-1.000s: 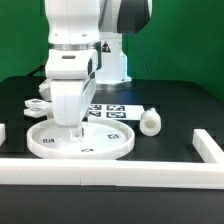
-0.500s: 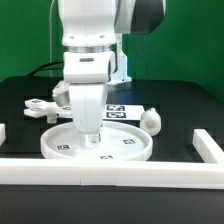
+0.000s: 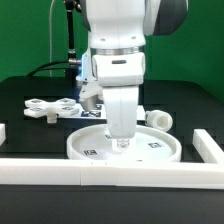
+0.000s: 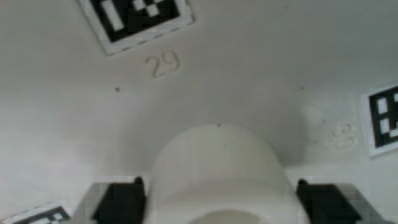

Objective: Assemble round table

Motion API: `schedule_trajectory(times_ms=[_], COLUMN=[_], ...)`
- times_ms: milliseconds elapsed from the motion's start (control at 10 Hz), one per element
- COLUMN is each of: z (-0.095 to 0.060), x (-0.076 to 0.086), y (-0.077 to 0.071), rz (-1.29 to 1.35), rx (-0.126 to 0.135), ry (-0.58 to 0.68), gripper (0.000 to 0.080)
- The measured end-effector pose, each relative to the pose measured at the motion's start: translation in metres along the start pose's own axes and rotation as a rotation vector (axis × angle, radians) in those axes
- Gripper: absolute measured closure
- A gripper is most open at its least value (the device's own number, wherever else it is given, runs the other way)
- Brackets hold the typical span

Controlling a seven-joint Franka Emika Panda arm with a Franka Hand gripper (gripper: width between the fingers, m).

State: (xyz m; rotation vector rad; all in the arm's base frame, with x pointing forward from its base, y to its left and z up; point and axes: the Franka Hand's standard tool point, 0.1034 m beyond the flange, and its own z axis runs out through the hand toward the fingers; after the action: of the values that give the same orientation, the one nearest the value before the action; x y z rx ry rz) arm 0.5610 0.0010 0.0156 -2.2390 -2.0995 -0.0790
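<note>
- I am watching the arm (image 3: 118, 40) hanging straight down over the middle of the bench (image 3: 25, 128).
- The fingers (image 3: 122, 142) are pressing down inside the round disc (image 3: 85, 146), close to its centre.
- In the wrist view, the dark pads (image 4: 125, 202) are sitting on either side of a white rounded hump (image 4: 222, 170) that is rising from the round disc (image 4: 249, 80). They are closed in tight against it, so I am reading this as a firm grip on the disc.
- The disc is lying flat on the bench with its rim up and its tags showing, just behind the front border rail (image 3: 100, 172).
- The leg (image 3: 158, 118) is lying at about 2 o'clock from the disc in the exterior view, just beside its rim. I cannot tell whether they are touching.
- The cross-shaped base (image 3: 45, 108) is lying flat at about 10 o'clock, well apart from the disc.
</note>
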Motion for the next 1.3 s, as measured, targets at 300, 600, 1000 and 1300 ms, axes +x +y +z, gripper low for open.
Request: schedule_trajectory(times_ms=[300,600,1000,1300], z=[0.002,0.002,0.002,-0.032], x=[0.023,0.033,0.031,0.024], y=[0.003,0.003,0.003,-0.015], rz=[0.018,0.078,0.084,0.199], rx=[0.001,0.002,0.001,-0.054], ry=[0.005,0.004,0.004,-0.006], gripper=[0.039,0.039,0.0209,0.0152])
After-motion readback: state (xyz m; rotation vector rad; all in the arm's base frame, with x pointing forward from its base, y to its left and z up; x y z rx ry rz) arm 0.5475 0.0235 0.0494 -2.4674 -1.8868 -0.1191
